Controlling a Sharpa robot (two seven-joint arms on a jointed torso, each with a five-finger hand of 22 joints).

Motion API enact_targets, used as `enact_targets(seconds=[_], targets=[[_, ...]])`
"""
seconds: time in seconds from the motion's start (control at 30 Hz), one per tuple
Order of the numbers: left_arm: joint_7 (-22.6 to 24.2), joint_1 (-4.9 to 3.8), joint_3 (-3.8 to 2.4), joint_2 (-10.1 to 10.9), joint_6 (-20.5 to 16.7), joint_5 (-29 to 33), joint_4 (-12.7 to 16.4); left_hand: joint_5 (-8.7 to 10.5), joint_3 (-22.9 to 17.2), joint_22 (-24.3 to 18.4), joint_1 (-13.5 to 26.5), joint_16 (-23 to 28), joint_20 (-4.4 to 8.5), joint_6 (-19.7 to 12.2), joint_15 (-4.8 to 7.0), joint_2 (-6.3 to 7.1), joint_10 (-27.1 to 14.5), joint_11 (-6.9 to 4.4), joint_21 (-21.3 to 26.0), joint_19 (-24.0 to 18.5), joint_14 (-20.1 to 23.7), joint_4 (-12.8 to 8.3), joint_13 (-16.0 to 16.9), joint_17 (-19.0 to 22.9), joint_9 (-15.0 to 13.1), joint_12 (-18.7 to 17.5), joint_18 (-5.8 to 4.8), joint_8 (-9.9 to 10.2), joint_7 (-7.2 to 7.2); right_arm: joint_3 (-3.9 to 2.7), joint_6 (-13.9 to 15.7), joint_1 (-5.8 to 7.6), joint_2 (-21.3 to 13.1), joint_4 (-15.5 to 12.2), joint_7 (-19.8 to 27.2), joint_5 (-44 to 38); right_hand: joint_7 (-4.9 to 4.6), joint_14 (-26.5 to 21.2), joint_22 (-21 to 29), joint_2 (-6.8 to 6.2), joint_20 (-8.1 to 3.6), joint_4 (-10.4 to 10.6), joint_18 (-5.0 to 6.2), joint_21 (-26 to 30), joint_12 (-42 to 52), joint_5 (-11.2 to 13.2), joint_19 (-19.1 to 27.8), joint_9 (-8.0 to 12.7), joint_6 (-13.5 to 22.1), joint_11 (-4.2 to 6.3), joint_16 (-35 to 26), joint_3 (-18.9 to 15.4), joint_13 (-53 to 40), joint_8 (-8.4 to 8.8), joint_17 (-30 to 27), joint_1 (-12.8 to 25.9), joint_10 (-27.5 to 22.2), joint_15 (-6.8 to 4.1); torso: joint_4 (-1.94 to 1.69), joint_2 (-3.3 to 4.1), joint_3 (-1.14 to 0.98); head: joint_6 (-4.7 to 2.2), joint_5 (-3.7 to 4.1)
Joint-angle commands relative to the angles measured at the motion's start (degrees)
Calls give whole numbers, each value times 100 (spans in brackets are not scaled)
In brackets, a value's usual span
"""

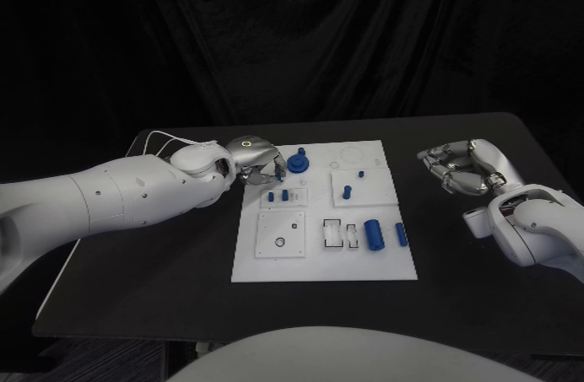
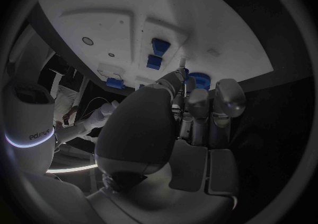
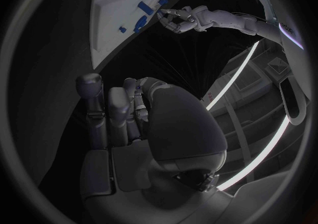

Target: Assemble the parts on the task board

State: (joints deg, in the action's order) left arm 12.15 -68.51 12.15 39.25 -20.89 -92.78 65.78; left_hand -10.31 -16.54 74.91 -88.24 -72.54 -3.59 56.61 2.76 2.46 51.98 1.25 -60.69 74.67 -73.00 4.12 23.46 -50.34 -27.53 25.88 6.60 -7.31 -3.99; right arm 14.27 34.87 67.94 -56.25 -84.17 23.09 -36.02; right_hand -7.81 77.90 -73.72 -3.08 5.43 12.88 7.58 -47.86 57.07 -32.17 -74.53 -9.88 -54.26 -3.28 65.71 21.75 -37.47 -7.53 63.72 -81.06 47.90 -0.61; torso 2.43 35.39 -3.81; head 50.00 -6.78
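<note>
From overhead we see the left hand point(image 1: 258, 164) at the white task board's point(image 1: 322, 268) far-left corner, fingertips on a small blue peg point(image 1: 298, 164), its grip unclear even from its wrist, while the right hand point(image 1: 460, 168) curls empty.

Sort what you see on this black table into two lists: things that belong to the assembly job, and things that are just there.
Belonging to the job:
- flat white task board
- small blue parts, such as the blue cylinder and blue round knob
- left silver hand, fingers at a small blue peg
- right silver hand, off the board

Just there:
- black table
- black curtain behind
</note>
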Motion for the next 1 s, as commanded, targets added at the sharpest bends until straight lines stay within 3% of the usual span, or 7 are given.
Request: enact_targets(seconds=[0.03, 1.0], targets=[[60, 16, -4, -38, 52, -5, -32, 34, -26, 333, 34, 19, -7, 11, -26, -12, 40, 6, 26, 18, 19, 2, -1, -2, -8, 24, -19, 29, -25, -4, -16, -14, -8, -14, -68, -27, -25, -19, -10, 18, -5, -5, 48, 18, 6, -18, 15, -8, 4, -20, -34, 19, 8, -32, -3, -59, -35, 2, 1, 0, 7, 0, -1], [63, 133, -5, -191, 169, -5, -209, 87, -31, 324, 40, 60, -12, -3, -31, -6, 28, 9, 82, -10, 55, -4, -23, 62, -4, -30, -10, 53, -20, -4, -8, -14, -2, -12, -85, -27, -26, -19, -16, 30, -4, -25, 47, 18, 3, -21, 13, -9, 8, -21, -31, 42, 18, -31, -3, -76, -43, 2, 2, -3, 3, 0, 11]])
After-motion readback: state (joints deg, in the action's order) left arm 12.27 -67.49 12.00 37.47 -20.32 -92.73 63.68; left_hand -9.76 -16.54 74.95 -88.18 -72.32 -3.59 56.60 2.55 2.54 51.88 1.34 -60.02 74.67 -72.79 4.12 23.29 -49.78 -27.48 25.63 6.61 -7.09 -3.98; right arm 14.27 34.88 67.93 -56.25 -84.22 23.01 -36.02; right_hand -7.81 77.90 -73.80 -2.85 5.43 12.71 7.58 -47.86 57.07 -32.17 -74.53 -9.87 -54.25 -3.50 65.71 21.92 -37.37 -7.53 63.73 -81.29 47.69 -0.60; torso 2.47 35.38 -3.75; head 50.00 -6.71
